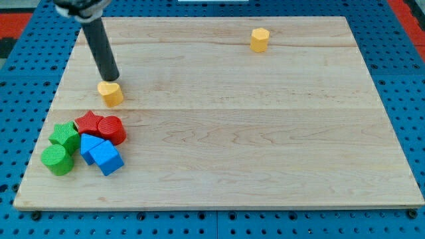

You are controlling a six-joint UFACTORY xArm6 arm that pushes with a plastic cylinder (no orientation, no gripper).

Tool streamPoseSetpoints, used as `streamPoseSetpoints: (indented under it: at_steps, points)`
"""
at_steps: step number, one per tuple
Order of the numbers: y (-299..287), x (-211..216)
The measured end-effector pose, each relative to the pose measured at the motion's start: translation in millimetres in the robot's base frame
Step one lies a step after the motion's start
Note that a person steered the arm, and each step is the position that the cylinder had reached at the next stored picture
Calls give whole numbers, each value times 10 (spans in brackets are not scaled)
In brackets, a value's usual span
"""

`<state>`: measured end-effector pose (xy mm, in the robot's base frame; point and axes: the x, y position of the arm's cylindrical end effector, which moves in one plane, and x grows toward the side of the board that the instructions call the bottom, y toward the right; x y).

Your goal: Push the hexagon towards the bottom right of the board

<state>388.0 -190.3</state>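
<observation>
The yellow hexagon [259,40] stands near the view's top, right of centre, on the wooden board [252,133]. My tip [111,78] is far to its left, touching or just above the top edge of a second yellow block [111,93], heart-like in shape. The dark rod rises from there to the view's top left.
A cluster sits at the lower left: a red star [88,123], a red cylinder [112,129], a green star [64,135], a green cylinder [58,159], and two blue blocks [99,153]. Blue pegboard surrounds the board.
</observation>
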Motion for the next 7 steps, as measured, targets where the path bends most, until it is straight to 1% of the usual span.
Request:
streamPoseSetpoints:
  at_steps: [1, 2, 3, 4, 5, 6, 7]
  points:
    - [121, 356]
    - [104, 385]
    - [519, -108]
    - [960, -375]
    - [1235, -655]
    - [1475, -844]
    - [1650, -860]
